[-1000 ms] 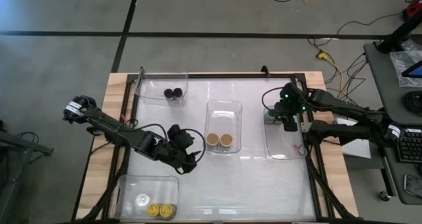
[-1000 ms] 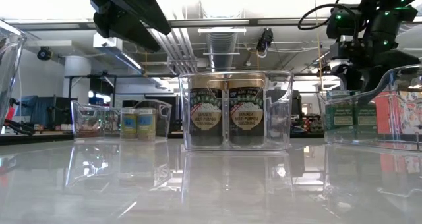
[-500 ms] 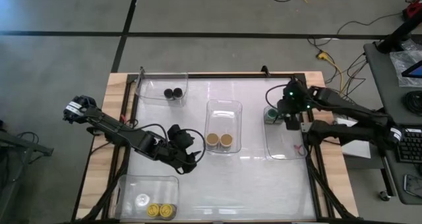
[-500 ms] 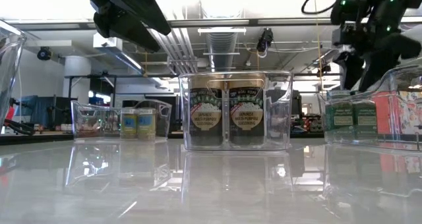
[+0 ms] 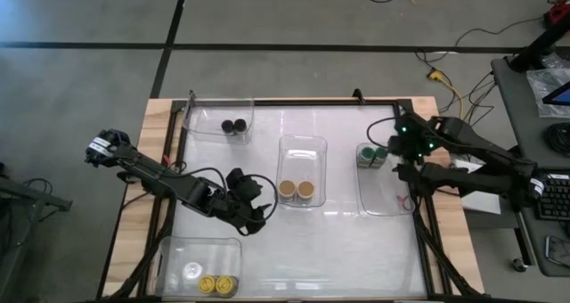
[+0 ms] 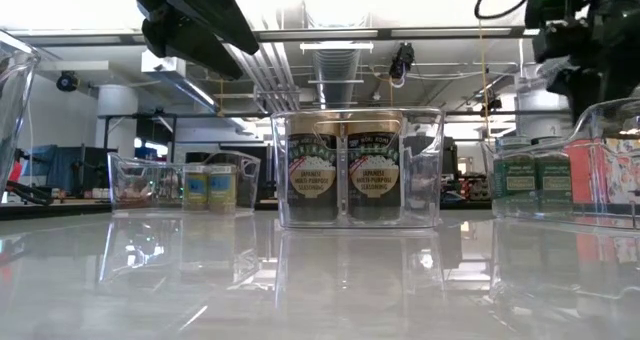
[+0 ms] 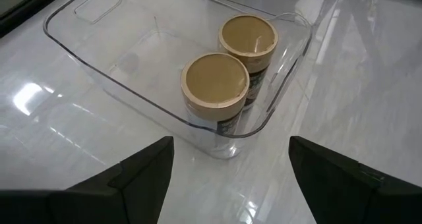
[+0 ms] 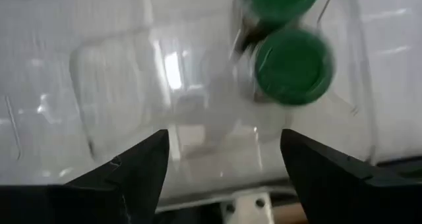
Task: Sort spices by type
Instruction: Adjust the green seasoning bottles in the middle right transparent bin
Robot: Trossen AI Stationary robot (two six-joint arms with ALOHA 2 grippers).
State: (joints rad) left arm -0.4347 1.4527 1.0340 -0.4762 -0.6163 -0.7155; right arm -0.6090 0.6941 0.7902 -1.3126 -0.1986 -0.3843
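Your right gripper (image 8: 221,178) hangs wide open and empty just above the two green-lidded jars (image 5: 373,151) standing in their bin (image 5: 383,200), so sorting looks finished; next, lift clear without nudging them.

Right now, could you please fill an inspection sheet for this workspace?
Surface: glossy white table, wooden edges.
Job's things: four clear bins, one pair each: black-lidded jars far left; tan-lidded jars centre; green-lidded jars right; yellow-lidded jars near left.
Clutter: white round item beside the yellow pair, nature unclear.
Grippers: left gripper open, empty, facing the tan pair; right gripper open, empty, above the green jars' bin.
Cables: loose cables on the floor.
Surroundings: desk at right; workshop behind.
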